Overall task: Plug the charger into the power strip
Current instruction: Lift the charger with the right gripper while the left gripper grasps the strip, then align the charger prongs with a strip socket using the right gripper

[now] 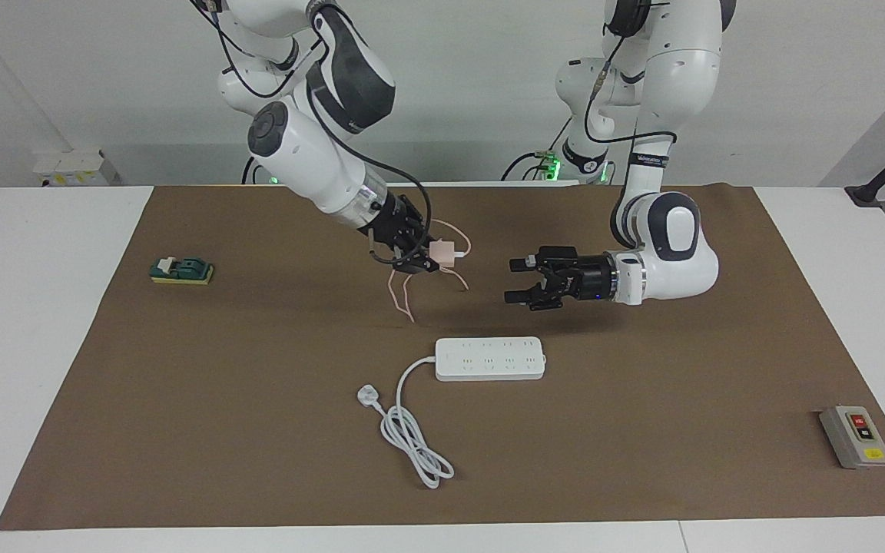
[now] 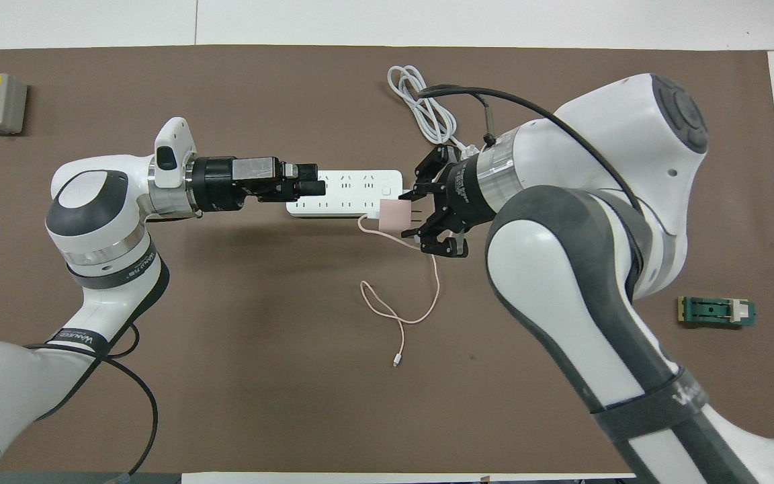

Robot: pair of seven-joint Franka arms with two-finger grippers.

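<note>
Facing view: the right hand (image 1: 429,257), raised above the desk (image 1: 642,430), is clamped on the pink charger (image 1: 443,251), whose thin cable (image 1: 404,296) hangs to the mat nearer the robots than the power strip (image 1: 490,358). The left hand (image 1: 521,280) hovers with fingers spread wide, holding nothing.

Overhead view: the charger (image 2: 392,215) covers the power strip's (image 2: 353,185) cord end, and the left hand (image 2: 313,188) overlaps its other end.

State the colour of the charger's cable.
Pale pink, like the charger itself; its cable shows best in the overhead view.
</note>
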